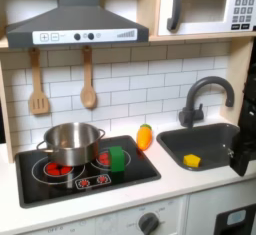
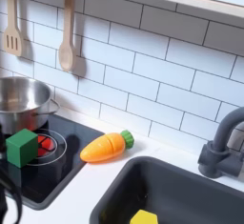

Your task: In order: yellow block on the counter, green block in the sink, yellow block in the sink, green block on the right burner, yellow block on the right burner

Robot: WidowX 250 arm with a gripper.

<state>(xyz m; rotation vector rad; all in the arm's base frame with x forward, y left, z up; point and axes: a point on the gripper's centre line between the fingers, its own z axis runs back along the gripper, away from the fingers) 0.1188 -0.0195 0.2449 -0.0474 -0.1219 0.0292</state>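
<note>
Fingers (image 1: 243,157): state unclear, at sink (image 1: 222,136) edge | yellow block (image 1: 192,160) inside | green block (image 1: 117,158) on burner

Seen in the first exterior view as a dark, blurred shape at the picture's right edge: the gripper (image 1: 244,151), cropped by the frame. Placed over the right rim of the sink (image 1: 215,144), toward the right end of the counter (image 1: 170,186), clearly above rim level. Apparently pointing downward. Fingers not distinguishable; too dark and cut off to say whether parted or closed. Arm above it out of frame.
</note>
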